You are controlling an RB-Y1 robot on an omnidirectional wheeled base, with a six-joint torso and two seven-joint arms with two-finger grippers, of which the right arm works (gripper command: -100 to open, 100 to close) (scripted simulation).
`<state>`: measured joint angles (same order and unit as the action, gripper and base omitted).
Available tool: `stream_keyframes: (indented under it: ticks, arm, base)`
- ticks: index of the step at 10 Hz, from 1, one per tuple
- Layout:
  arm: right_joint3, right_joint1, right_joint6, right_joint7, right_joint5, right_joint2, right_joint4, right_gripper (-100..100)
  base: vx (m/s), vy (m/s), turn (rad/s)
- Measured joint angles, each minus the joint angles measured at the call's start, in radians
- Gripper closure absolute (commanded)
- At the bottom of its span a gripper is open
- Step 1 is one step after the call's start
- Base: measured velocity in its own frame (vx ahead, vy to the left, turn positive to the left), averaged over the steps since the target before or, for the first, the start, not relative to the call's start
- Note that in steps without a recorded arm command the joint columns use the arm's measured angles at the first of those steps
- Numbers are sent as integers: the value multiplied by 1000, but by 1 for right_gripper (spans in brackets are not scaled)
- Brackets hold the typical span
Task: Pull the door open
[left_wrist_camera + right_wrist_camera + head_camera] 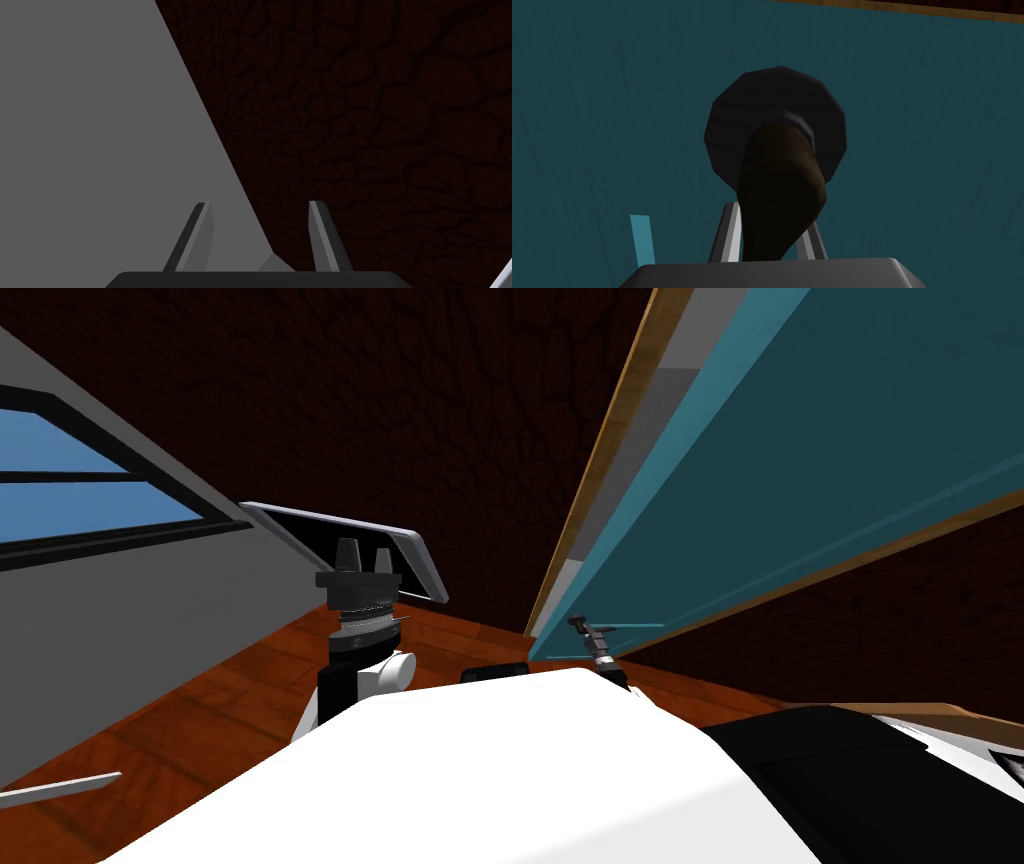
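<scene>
Right gripper (769,222) clamps the teal door's (612,110) dark lever handle (777,190); left gripper (362,553), centre-left in the head view, fingers apart.

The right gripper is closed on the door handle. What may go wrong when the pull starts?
1. The right gripper seems to hold the dark door handle near its free end, so the thin fingers may slip off under load.
2. The teal door would probably swing toward the base, which stands close, and could be blocked.
3. The left gripper hangs raised and open beside a grey wall; a turn of the torso might bump it.
</scene>
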<state>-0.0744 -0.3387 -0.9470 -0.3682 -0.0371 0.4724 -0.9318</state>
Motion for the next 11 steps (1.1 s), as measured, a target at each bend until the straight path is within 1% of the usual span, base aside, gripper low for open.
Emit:
stream_keyframes:
  ticks: [2, 4, 5, 6, 7, 9, 11]
  arm:
    - [0, 38, 10, 16, -8, -6, 29, 100]
    - [-2, 79, 34, 38, -18, -18, 47, 100]
    - [-2, 99, 51, 49, -23, -23, 52, 100]
    - [-2, 122, 64, 60, -29, -28, 66, 100]
    - [-2, 145, 70, 69, -33, -31, 85, 100]
    - [-3, 190, 95, 93, -43, -44, 106, 100]
    - [-4, 247, 114, 118, -55, -56, 142, 100]
  base:
    - [-211, -45, 131]
    - [-221, -53, 145]
    - [-197, -53, 178]
    - [-174, -42, 119]
    - [-152, -57, 117]
    - [-202, -83, 185]
    - [-208, -46, 142]
